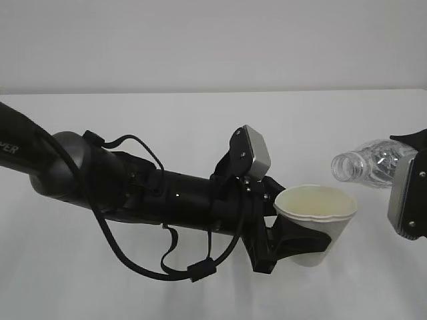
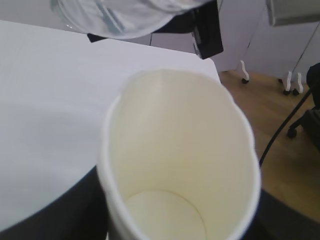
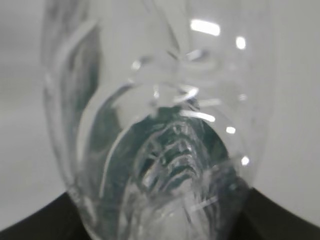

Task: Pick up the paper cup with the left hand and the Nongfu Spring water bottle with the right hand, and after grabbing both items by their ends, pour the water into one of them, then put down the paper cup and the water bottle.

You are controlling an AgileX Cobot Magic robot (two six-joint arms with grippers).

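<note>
Black left gripper (image 1: pixel 293 241) clamping white tapered paper cup (image 1: pixel 315 227), right gripper (image 1: pixel 408 200) holding tilted clear ribbed bottle (image 1: pixel 368 162), mouth beside cup rim

Soft, even, bright light is being cast over the white table (image 1: pixel 200 133), with only faint shadows seen. The paper cup (image 2: pixel 180 165) is being shown slightly blurred up close. The Nongfu Spring water bottle (image 3: pixel 160 140) is being rendered out of focus, dotted with small white glare spots.

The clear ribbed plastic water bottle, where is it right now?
In the exterior view the clear ribbed plastic water bottle lies tipped sideways at the right edge, held by the right gripper, its open neck just above and right of the white paper cup.
</note>
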